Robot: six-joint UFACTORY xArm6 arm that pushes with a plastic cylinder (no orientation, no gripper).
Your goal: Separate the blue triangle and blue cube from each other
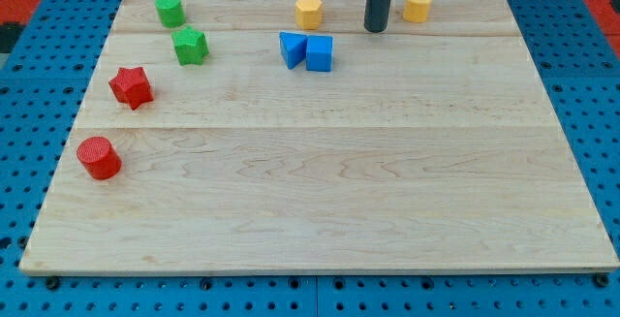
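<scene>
The blue triangle block (292,48) and blue cube block (320,53) sit touching near the wooden board's (320,201) top edge. My tip (376,29), a bare rod holding nothing, rests up-right of the cube, between the yellow hexagonal block (308,12) and another yellow block (418,6) shaped like a heart. The rod's upper part is cut off at the view's top.

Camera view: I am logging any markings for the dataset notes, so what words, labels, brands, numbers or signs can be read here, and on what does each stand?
None: no text, number, brand or sign can be read in this view.
The wooden board, the blue triangle, the blue cube, the other coloured blocks and the dark rod ending in my tip all show plain surfaces.
The blue pegboard around the board shows only holes.
</scene>
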